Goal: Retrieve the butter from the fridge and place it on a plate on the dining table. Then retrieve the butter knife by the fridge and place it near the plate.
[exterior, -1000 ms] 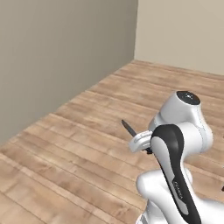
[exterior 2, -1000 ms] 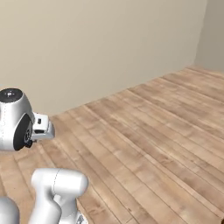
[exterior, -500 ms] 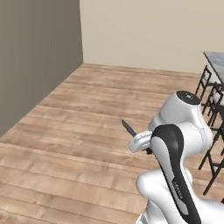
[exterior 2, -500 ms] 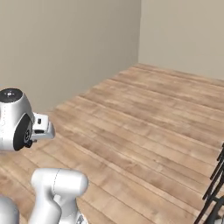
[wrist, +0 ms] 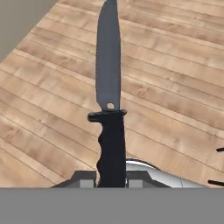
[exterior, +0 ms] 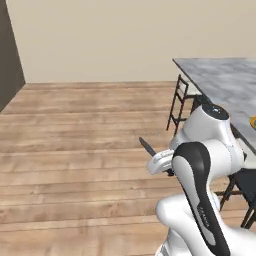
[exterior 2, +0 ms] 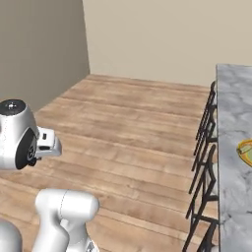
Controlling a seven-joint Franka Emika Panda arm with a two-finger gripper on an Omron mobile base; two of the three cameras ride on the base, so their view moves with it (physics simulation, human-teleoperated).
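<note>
carrying the butter knife [wrist: 108,83] is where the job seems to stand now, which reads as the second half of the task: the knife is off whatever it lay on and rides in the hand [exterior: 159,163], pointing out ahead of it over bare wooden floor [exterior: 75,150]. the hand is clenched on the knife's dark handle, fingers closed tight around it, with the grey blade running straight forward from the grip; in the hand view the handle rises from between the fingertips and the blade tapers away from them. in the left base view the blade shows as a slim dark sliver poking out just past the hand.

the desk [exterior 2: 231,123], the long marble-topped one, lies off to the hand's right and well apart from it, with dark stools [exterior 2: 204,162] lined along its near edge. the plate [exterior 2: 245,150] sits on that desk at the picture's edge, only partly in frame, so whether the butter lies on it cannot be told from here; my judgement is that the butter step is probably done, since the knife is already in hand, but that is a guess.

what is left, as i judge it: bring the hand over to the desk, lower the knife beside the plate, and let go.
</note>
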